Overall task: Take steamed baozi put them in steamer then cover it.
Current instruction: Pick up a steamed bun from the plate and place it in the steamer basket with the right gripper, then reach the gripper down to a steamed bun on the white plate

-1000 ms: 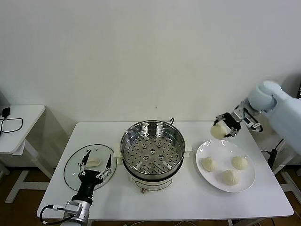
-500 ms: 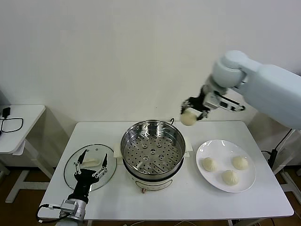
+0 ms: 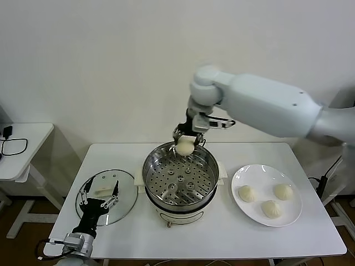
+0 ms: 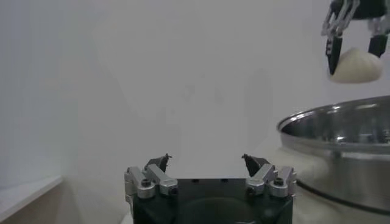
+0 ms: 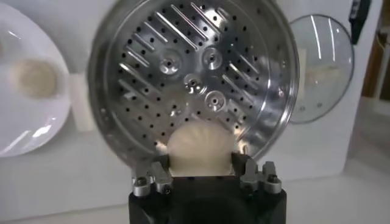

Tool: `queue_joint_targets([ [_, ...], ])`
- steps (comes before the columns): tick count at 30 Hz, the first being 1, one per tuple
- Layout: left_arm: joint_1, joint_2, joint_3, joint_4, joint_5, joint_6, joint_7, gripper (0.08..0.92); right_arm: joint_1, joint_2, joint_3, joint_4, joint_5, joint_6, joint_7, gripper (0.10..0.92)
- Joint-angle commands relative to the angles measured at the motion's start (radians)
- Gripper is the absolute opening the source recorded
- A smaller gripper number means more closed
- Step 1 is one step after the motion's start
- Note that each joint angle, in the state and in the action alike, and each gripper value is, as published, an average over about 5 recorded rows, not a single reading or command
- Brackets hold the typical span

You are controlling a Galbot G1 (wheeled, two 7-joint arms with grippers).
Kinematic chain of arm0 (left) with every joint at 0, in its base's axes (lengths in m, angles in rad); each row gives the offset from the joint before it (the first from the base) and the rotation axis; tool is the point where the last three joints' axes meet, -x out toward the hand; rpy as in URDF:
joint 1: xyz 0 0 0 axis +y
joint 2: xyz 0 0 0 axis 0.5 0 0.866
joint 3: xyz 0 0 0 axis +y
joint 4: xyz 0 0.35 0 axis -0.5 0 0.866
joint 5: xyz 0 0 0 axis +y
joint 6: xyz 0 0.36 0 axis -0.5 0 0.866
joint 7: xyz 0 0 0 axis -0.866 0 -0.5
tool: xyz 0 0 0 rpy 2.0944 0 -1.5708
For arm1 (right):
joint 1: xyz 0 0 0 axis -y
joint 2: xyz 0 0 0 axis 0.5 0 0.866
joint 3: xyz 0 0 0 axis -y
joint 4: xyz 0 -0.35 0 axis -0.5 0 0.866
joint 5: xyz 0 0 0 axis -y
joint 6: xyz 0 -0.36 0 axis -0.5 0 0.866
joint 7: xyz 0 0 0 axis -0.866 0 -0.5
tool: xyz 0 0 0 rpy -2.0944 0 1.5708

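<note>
Your right pincer (image 5: 199,172) covers the lower half of the held baozi (image 5: 200,142) in its wrist view. The plate (image 5: 15,131) is cut off by that picture's edge (only one bun (image 5: 35,77) shows, blurred). The steamer (image 4: 341,152) runs off the left wrist view's edge.

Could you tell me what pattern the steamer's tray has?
Rows of small round holes in the tray, best in the right wrist view.
</note>
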Motion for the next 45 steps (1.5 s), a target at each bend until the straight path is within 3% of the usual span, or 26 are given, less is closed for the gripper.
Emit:
queue_joint_targets([
  [1, -0.003, 0.005, -0.021, 0.015, -0.003, 0.000, 0.002, 0.823, -0.104, 0.125, 0.008, -0.183, -0.078, 0.072, 0.012, 0.693],
  [19, -0.003, 0.004, -0.022, 0.020, -0.004, -0.004, 0.003, 0.823, -0.170, 0.142, 0.049, -0.271, -0.139, 0.083, 0.035, 0.696],
  [28, 0.004, 0.001, -0.029, 0.019, -0.003, -0.010, 0.004, 0.823, -0.133, 0.092, 0.047, -0.202, -0.051, 0.031, 0.027, 0.818],
  [33, 0.007, 0.000, -0.025, 0.013, -0.003, -0.010, 0.004, 0.823, 0.008, -0.060, 0.018, -0.080, 0.143, -0.086, -0.022, 0.823],
  [39, 0.012, -0.002, -0.007, -0.009, 0.001, -0.008, -0.002, 0.823, 0.202, -0.341, -0.099, 0.082, 0.400, -0.345, -0.087, 0.823],
  [45, 0.014, 0.001, 0.006, -0.013, 0.010, -0.010, -0.003, 0.823, 0.198, -0.587, -0.163, 0.183, 0.459, -0.614, -0.106, 0.823],
])
